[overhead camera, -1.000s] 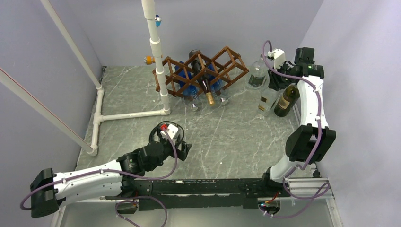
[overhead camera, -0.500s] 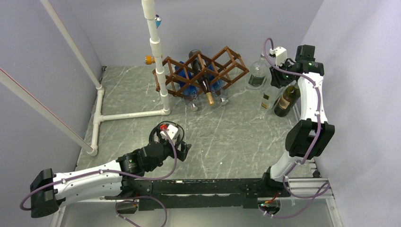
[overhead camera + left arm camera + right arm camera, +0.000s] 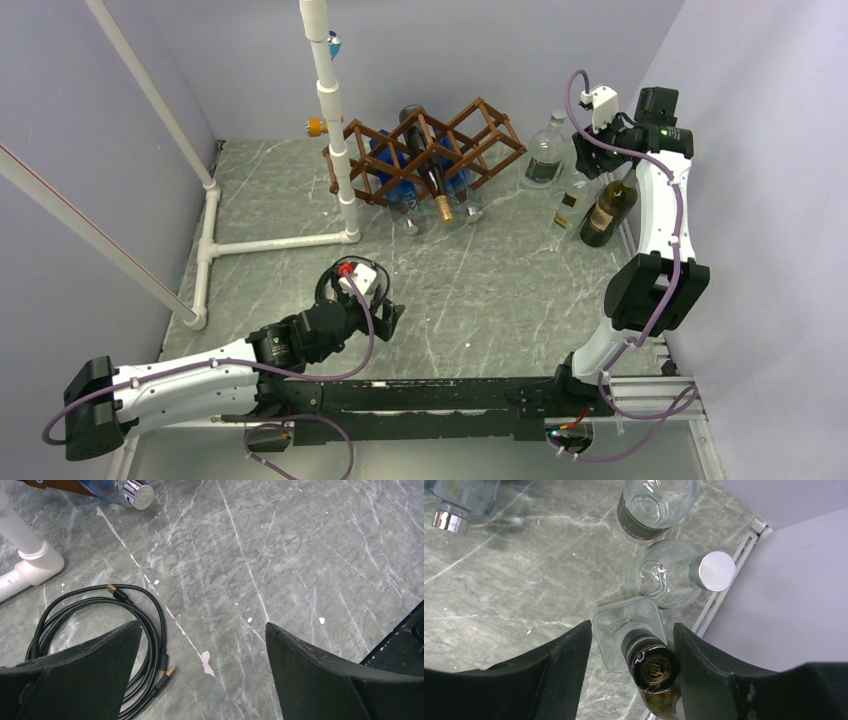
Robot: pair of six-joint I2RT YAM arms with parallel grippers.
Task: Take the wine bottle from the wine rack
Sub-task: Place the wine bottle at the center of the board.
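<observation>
The dark brown lattice wine rack stands at the back of the table. It holds a dark bottle with a gold cap and blue-tinted ones. A dark green wine bottle stands upright on the table at the far right, off the rack. The black foil cap of a clear square bottle shows between the fingers of my right gripper. That gripper's jaws are open around the neck, the left finger well apart and the right finger close beside the cap. My left gripper hangs wide open over bare table, holding nothing.
Clear glass bottles crowd the wine bottle: a square one, one with a silver cap and a round one. The right wall is close. A white PVC pipe frame stands left of the rack. A coiled black cable lies under the left gripper.
My right gripper has opened off the clear square bottle's neck and lifted slightly up and back. The bottle stays standing. The left arm has not moved.
</observation>
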